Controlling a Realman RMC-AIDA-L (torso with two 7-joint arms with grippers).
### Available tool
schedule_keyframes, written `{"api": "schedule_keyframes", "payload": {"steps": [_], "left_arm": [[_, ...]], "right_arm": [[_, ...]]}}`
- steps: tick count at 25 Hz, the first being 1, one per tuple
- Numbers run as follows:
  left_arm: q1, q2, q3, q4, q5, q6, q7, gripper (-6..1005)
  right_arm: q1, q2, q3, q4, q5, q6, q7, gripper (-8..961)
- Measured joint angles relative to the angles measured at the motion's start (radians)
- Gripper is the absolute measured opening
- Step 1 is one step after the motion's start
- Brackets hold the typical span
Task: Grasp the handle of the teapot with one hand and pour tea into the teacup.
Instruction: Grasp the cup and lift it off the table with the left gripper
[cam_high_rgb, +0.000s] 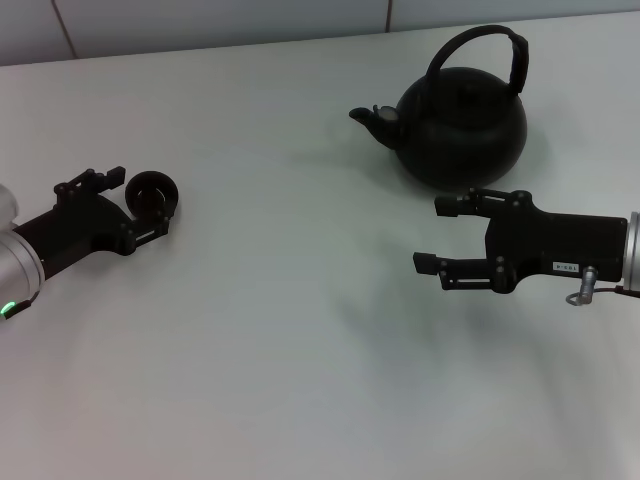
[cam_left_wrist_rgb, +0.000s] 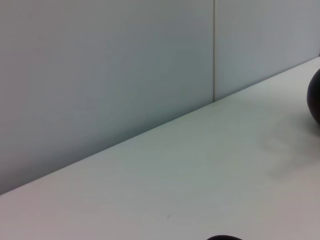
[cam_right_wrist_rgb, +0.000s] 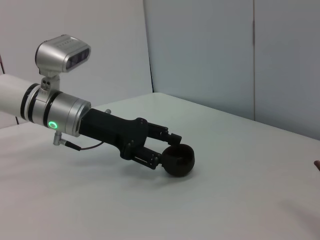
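Note:
The matte-black teapot stands at the back right of the white table, its stubby spout pointing left; its edge shows in the left wrist view. Its arched handle rises over the top. The tiny black teacup stands at the left, also in the right wrist view. My left gripper has a finger on either side of the teacup and is shut on it, as the right wrist view shows. My right gripper is open and empty, just in front of the teapot, fingers pointing left.
The white table runs back to a pale panelled wall close behind the teapot. The teacup's rim just shows at the edge of the left wrist view.

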Motion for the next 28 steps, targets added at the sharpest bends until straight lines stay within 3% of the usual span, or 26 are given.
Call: {"api": "schedule_keyframes", "payload": {"steps": [28], "left_arm": [[-0.003,0.0,-0.001,0.011,0.007,0.004,-0.001,799]], "right_arm": [[0.003,0.004,-0.005,-0.003,-0.036,0.024,0.0,818]]}}
